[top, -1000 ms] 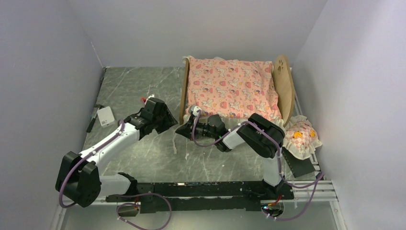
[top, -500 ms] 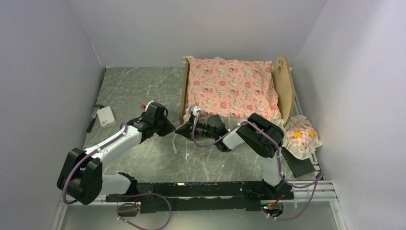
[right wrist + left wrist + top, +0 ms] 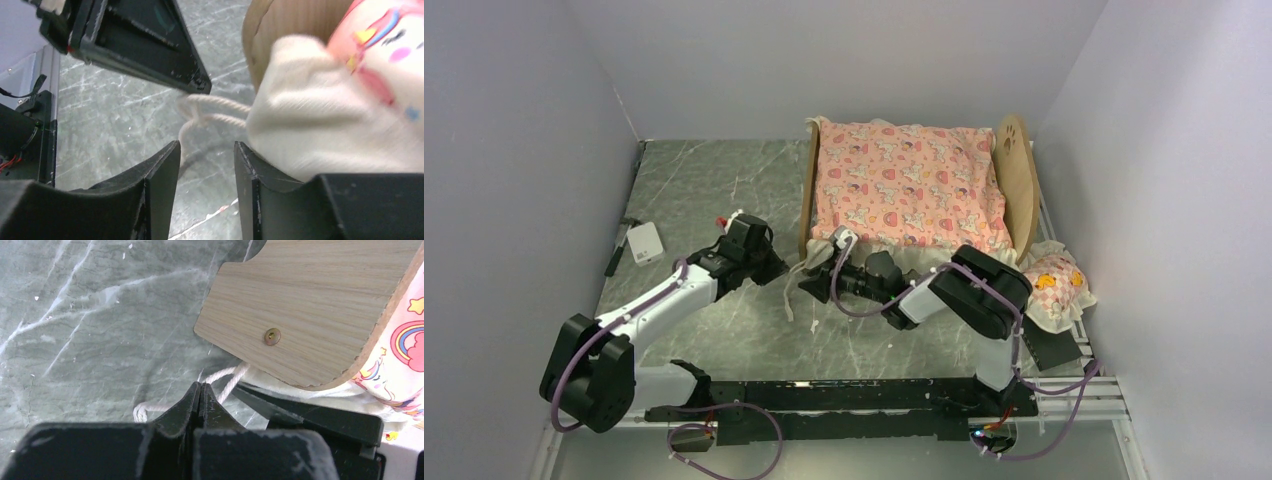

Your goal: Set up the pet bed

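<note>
The pet bed stands at the back, a light-wood frame with its low footboard on the left and its paw-print headboard on the right. A pink cartoon-print mattress lies on it. A white cord hangs from the mattress's near-left frill beside the footboard corner. My left gripper is shut on that cord, its tip just short of the footboard. My right gripper stands open right beside it, with nothing between its fingers and the cream frill against its right finger.
A frilled pillow rests on a black block by the right wall. A white box and a dark pen-like tool lie near the left wall. Walls close in on the left, back and right.
My left gripper closed on the cord at the footboard corner. My right gripper, shut before, opened and drew back a little to the right.
</note>
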`<state>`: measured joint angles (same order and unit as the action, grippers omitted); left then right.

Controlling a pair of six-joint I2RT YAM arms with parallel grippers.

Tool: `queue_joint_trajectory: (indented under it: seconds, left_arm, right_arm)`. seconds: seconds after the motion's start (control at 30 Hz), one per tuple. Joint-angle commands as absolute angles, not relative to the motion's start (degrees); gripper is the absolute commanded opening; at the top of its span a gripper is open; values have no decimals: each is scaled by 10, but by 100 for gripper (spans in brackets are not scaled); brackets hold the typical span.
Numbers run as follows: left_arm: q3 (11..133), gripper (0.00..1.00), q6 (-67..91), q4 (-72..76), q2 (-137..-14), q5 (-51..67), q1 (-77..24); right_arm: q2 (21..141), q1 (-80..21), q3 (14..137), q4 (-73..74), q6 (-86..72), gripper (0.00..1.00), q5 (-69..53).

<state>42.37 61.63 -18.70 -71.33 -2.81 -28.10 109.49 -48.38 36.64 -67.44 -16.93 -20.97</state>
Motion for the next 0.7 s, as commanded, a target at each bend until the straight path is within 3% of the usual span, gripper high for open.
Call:
queue_joint_trajectory:
  seconds: [0.0, 0.2, 0.43, 0.53, 0.67]
  left_arm:
    - [425, 0, 609, -179, -705, -25, -280]
    - [417, 0, 615, -175, -695, -18, -280]
    - [418, 0, 611, -182, -685, -18, -280]
    - [416, 0, 611, -182, -682, -21, -280]
    - [434, 0, 594, -197, -678, -30, -280]
  right_arm:
    - [1056, -533, 330, -680, -179, 49, -101]
    - [1112, -608, 365, -665, -200, 53, -37]
    - [1174, -620, 426, -642, -208, 55, 26]
    - [1187, -620, 436, -634, -202, 46, 31]
    - [1183, -620, 422, -623, -210, 15, 20]
